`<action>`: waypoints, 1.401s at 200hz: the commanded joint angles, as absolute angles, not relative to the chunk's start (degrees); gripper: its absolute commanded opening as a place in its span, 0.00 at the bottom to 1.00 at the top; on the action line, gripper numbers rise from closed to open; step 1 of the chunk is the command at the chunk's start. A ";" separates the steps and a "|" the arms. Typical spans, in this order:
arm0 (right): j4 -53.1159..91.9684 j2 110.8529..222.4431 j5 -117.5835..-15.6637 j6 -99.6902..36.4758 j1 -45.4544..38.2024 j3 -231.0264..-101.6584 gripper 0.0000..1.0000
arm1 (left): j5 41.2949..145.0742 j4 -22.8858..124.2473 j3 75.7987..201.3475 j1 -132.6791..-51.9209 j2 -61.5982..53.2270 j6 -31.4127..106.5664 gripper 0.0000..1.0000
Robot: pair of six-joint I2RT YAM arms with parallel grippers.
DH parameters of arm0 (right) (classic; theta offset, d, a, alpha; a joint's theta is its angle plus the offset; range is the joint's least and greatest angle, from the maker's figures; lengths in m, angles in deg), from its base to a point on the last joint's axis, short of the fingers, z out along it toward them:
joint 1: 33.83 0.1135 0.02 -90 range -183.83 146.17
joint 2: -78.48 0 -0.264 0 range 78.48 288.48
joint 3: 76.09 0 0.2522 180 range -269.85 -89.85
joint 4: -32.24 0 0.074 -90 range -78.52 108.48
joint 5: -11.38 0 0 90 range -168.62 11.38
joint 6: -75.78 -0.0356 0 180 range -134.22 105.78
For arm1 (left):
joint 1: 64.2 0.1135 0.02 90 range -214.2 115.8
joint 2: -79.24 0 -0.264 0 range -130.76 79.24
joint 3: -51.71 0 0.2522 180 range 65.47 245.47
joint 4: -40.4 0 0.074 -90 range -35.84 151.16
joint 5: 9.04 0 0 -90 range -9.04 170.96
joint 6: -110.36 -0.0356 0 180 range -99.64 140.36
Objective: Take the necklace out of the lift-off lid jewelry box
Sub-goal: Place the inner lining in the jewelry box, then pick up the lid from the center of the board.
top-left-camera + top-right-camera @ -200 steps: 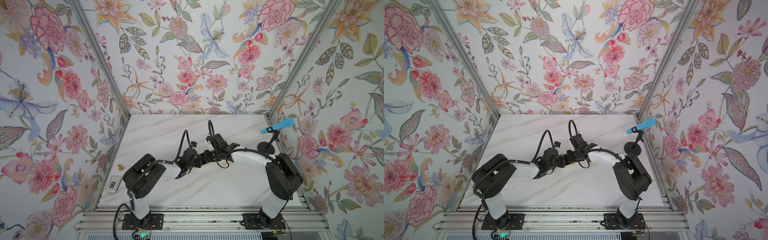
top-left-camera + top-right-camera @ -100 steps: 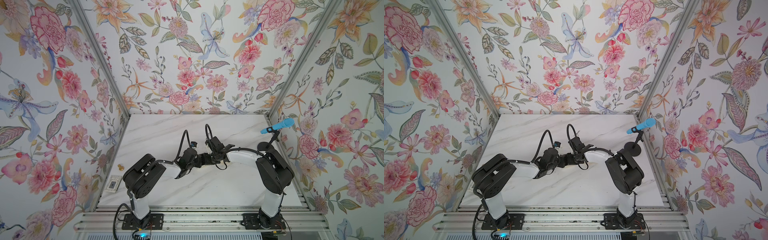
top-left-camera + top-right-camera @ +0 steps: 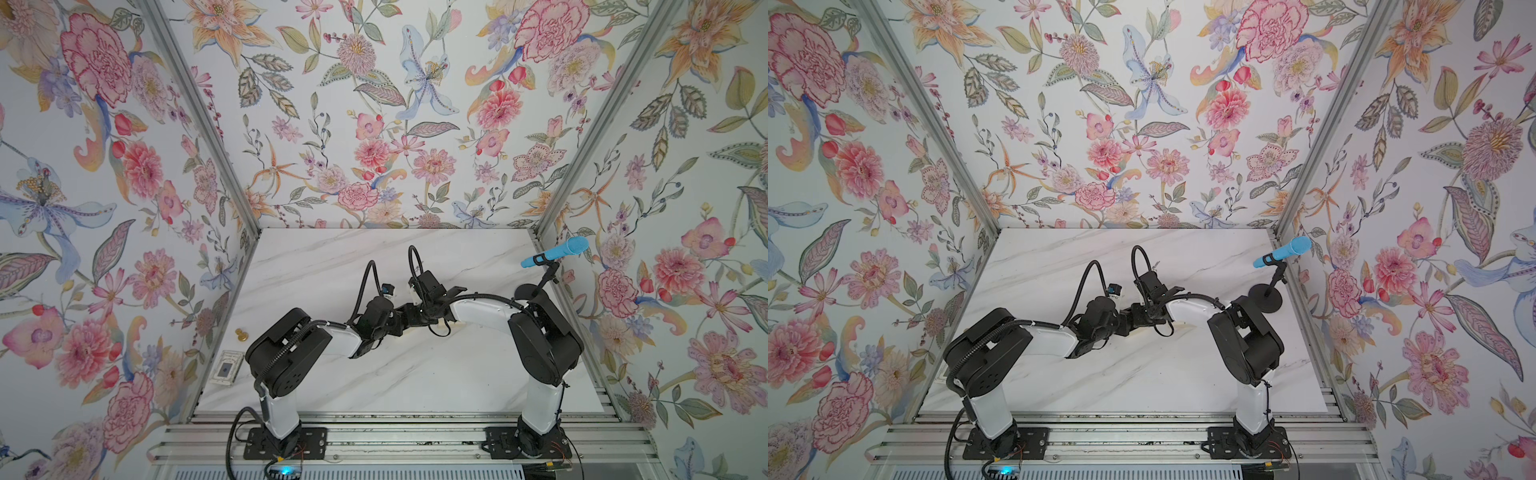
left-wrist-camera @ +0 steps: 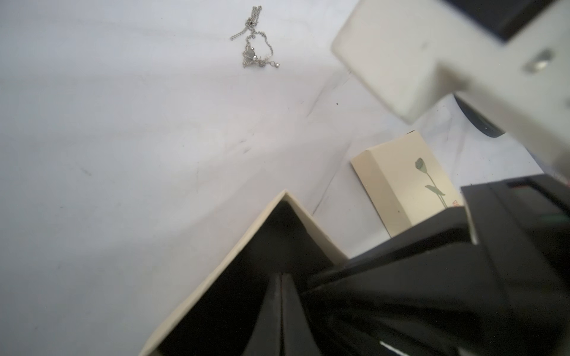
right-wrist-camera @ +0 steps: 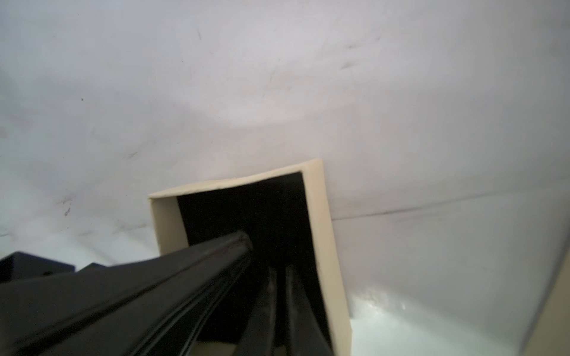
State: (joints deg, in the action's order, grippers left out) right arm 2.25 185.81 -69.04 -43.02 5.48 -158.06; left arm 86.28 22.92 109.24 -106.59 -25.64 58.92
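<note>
Inside the black-lined cream square box (image 5: 322,234), closed left gripper (image 4: 281,277) crowds closed right gripper (image 5: 280,271); a clash could flip it toward the flowered lid (image 4: 410,185) at four o'clock.

The left gripper (image 4: 281,277) has its black fingers pressed together, tips inside the open jewelry box (image 4: 322,235), over its black lining. The necklace (image 4: 254,46) lies bunched on the white table (image 4: 123,138) well beyond the fingertips; the lid (image 4: 404,185) rests flower-side up, off to one side of them
</note>
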 commanded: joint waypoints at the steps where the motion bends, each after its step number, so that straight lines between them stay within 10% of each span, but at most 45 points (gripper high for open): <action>1: 0.98 182.01 -70.57 -42.67 5.63 -159.97 0.11 | 86.67 23.59 108.05 -107.01 -23.30 58.91 0.05; 167: 0.46 192.31 -70.11 -41.43 4.54 -166.32 0.11 | 78.74 31.49 102.56 -107.00 -8.60 57.01 0.04; 280: -10.52 173.15 -81.87 -39.83 1.43 -157.30 0.69 | 73.02 39.36 98.50 -105.86 6.64 54.68 0.27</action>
